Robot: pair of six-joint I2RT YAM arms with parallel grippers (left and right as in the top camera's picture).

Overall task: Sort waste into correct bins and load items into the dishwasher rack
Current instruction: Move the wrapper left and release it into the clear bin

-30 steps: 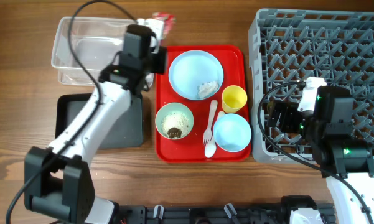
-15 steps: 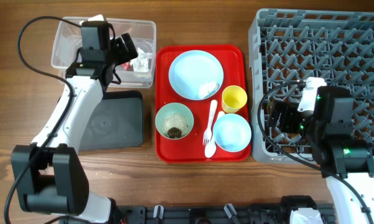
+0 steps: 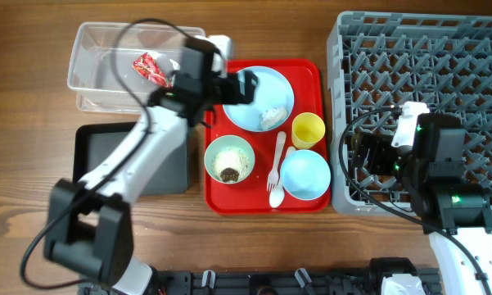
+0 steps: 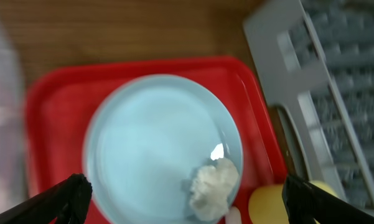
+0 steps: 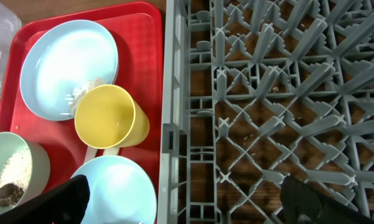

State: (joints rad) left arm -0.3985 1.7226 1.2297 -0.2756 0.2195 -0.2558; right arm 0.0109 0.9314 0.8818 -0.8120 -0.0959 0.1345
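Overhead view: grey dishwasher rack (image 3: 417, 49) at right, with the right gripper (image 3: 364, 156) over its left rim. The right wrist view shows that gripper's fingers spread wide, holding nothing. Red serving tray (image 3: 309, 74) at centre. Clear tub (image 3: 98, 49) contains the red wrapper (image 3: 150, 68). Left gripper (image 3: 244, 87), spread wide and empty, hovers over the light blue plate (image 3: 258, 94). The left wrist view places the white tissue (image 4: 215, 186) on the plate, between the fingertips.

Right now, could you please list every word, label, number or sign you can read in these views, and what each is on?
None can be read. The red wrapper in the clear tub may carry print, but it is too small to tell. The red tray and dishwasher rack show no lettering.
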